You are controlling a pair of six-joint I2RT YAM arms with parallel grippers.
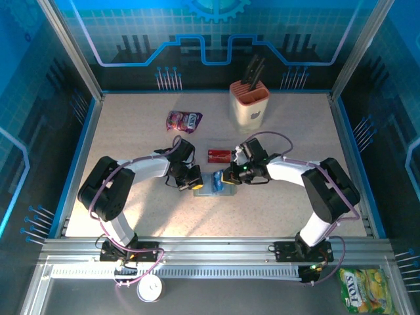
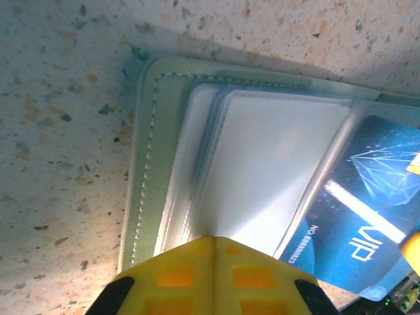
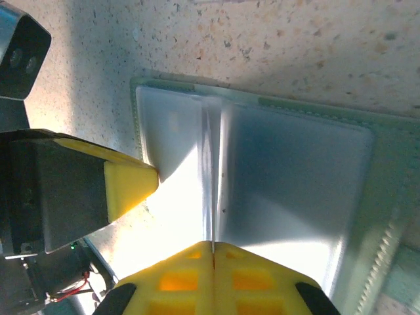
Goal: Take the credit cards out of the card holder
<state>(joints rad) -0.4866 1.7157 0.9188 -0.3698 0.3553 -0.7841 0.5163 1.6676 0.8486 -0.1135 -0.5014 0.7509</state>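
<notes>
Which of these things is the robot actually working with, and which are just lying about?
In the job: card holder, blue card, red card.
Lying about: purple snack pouch, knife block, yellow snack bag.

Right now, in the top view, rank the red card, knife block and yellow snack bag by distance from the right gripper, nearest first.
From the right gripper:
1. red card, just beyond it.
2. knife block, at the table's far edge.
3. yellow snack bag, near right corner, off the table.
</notes>
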